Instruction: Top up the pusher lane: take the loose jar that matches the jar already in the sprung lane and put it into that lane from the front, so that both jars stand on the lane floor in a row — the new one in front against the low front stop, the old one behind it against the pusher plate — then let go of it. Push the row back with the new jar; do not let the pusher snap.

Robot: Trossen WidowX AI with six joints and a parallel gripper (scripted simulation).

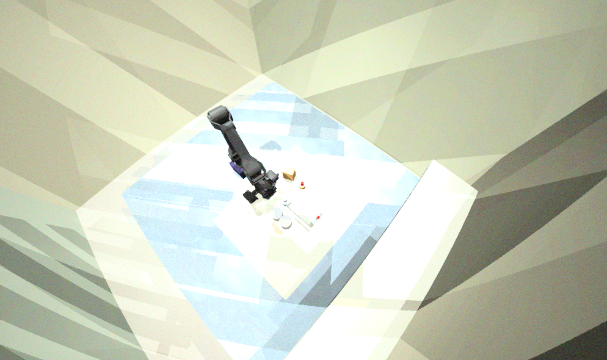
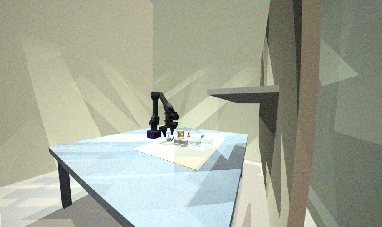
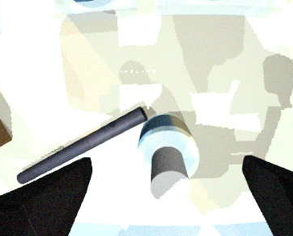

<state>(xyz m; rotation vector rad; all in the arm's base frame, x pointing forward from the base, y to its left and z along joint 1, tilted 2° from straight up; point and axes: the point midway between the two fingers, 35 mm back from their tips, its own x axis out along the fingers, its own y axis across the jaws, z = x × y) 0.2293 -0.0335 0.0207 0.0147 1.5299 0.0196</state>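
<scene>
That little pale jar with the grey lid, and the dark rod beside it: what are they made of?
The small pale-blue jar with the grey lid looks like glass or clear plastic, since its body seems faintly see-through, though I can't be sure. The thin dark-grey rod appears matte, metal or plastic, evenly coloured and without shine.
</scene>
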